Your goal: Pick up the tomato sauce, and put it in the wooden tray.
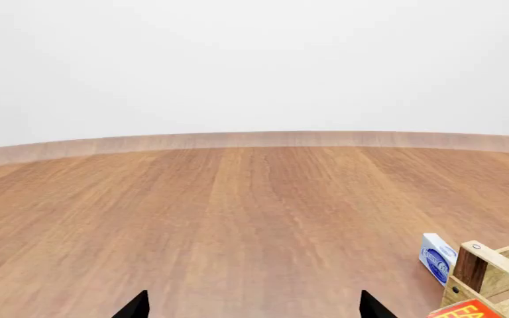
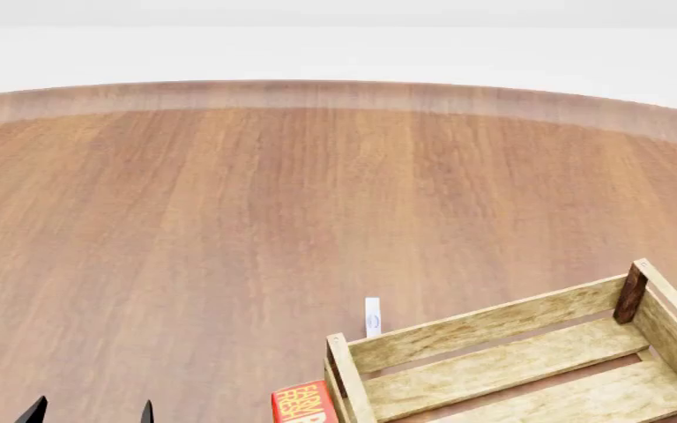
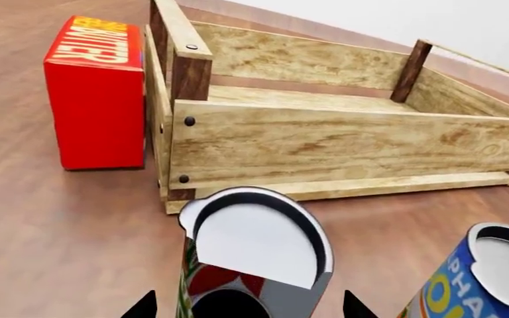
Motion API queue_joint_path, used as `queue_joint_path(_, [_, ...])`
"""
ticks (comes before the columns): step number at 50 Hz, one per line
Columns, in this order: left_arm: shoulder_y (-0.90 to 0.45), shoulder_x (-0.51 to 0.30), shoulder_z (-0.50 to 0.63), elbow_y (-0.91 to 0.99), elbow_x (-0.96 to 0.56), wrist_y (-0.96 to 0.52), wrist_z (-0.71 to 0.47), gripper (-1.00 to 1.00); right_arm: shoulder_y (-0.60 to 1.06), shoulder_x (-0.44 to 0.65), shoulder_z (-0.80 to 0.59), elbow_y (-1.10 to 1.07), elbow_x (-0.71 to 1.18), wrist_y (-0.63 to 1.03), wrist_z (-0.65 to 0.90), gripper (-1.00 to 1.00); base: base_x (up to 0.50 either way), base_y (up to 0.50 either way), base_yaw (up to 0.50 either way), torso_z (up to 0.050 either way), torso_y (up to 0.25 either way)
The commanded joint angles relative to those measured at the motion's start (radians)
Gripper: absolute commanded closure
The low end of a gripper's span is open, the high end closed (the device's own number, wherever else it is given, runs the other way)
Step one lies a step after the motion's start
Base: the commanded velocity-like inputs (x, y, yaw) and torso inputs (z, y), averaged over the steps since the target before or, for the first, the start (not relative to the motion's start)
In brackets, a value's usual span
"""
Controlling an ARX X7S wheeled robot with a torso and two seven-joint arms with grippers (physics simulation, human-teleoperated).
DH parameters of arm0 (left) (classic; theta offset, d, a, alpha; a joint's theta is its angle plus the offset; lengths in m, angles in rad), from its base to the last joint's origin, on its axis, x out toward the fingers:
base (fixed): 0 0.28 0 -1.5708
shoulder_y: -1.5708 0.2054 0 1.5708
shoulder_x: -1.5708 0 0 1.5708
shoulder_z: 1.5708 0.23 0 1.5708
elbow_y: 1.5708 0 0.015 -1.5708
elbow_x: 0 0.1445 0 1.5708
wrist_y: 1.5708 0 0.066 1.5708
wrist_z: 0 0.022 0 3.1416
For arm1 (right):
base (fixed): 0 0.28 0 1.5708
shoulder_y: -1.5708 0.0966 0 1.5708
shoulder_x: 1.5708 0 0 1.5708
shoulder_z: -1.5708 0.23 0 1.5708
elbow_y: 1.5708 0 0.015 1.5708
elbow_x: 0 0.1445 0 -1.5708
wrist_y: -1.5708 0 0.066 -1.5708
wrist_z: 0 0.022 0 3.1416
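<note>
Here the wooden tray (image 3: 343, 142) is seen standing on the brown wooden floor (image 2: 256, 229), its pale slatted bottom bare as far as it is shown, with a dark corner post at each visible corner. In the head view only part of the wooden tray (image 2: 515, 352) is shown, at the lower right, and its inside is likewise bare.

The tomato sauce (image 3: 254, 255) is seen in the right wrist view standing upright on the floor just outside the tray's near long wall, its silvery-white top facing the camera. It is framed between the two dark fingertips of the right gripper (image 3: 247, 306), which are spread wider than the can; no contact with the can is shown.

A blue-and-yellow can (image 3: 476, 281) is placed just beside the tomato sauce, on the same side of the tray. A red box (image 3: 95, 93) is stood against the tray's short end wall. A small blue-and-white box (image 1: 437, 257) is seen near the tray's corner in the left wrist view.

The left gripper (image 1: 252, 308) is held over bare floor, its fingertips apart, with nothing between them.
</note>
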Motion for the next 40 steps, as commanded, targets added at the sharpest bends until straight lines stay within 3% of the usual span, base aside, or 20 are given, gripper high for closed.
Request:
queue_joint_path(1, [-0.001,-0.003,0.005,-0.001,-0.004,0.002,-0.004,-1.00,0.007,0.002,-0.002,0.000,0.018,0.001,-0.006,-1.00,0.00,0.00,0.00,0.000,0.000])
queue_joint_path(8, [-0.002,-0.006,0.008,-0.001,-0.006,0.002,-0.007,-1.00,0.014,0.002,-0.005,0.009,0.028,0.003,-0.011,-1.00,0.00,0.00,0.00,0.000,0.000])
queue_joint_path(9, [-0.002,-0.006,0.008,-0.001,-0.006,0.002,-0.007,-1.00,0.016,0.001,-0.005,0.013,0.027,0.004,-0.009,1.00,0.00,0.00,0.00,0.000,0.000])
queue_joint_path(22, [-0.003,-0.010,0.013,-0.001,-0.010,0.003,-0.012,-1.00,0.025,-0.001,-0.011,0.031,0.027,-0.001,-0.005,1.00,0.00,0.00,0.00,0.000,0.000])
queue_joint_path(40, [-0.005,-0.015,0.020,-0.002,-0.015,0.006,-0.018,-1.00,-0.077,0.041,0.001,-0.122,-0.013,-0.093,0.058,1.00,0.00,0.00,0.00,0.000,0.000])
